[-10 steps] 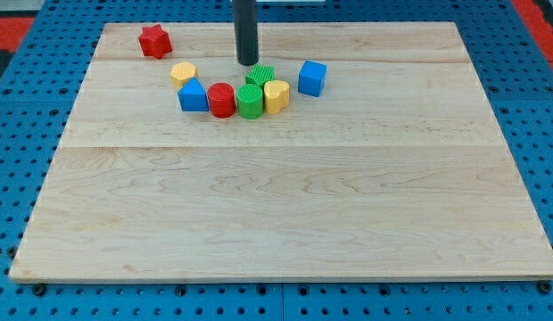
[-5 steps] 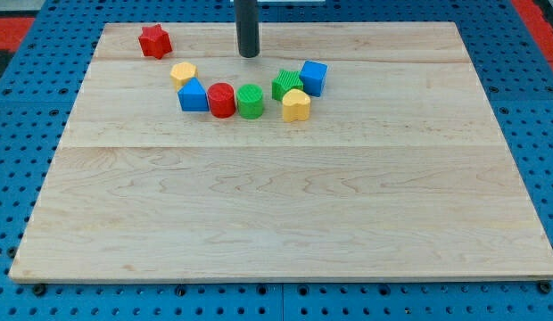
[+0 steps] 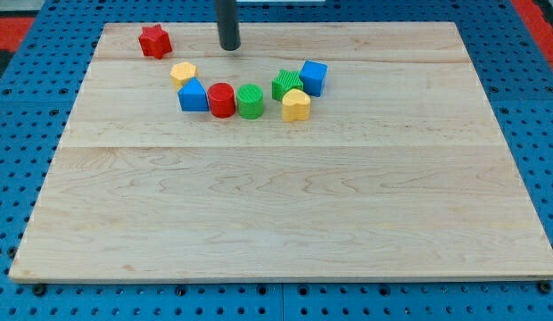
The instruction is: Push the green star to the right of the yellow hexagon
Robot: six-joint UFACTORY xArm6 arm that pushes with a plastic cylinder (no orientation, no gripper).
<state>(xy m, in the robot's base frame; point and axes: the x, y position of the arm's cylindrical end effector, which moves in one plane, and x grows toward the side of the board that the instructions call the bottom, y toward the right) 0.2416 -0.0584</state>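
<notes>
The green star (image 3: 286,85) sits near the view's top centre, touching the blue cube (image 3: 313,78) on its right and the yellow heart-shaped block (image 3: 296,105) below it. The yellow hexagon (image 3: 183,73) lies well to its left, just above the blue triangular block (image 3: 193,95). My tip (image 3: 229,47) is near the board's top edge, up and right of the yellow hexagon and up and left of the green star, touching no block.
A red cylinder (image 3: 221,99) and a green cylinder (image 3: 250,101) stand in a row to the right of the blue triangular block. A red star (image 3: 154,40) sits at the top left. The wooden board (image 3: 276,205) lies on a blue pegboard.
The green star and yellow heart-shaped block moved right, away from the green cylinder, toward the blue cube. My tip then moved up and to the left.
</notes>
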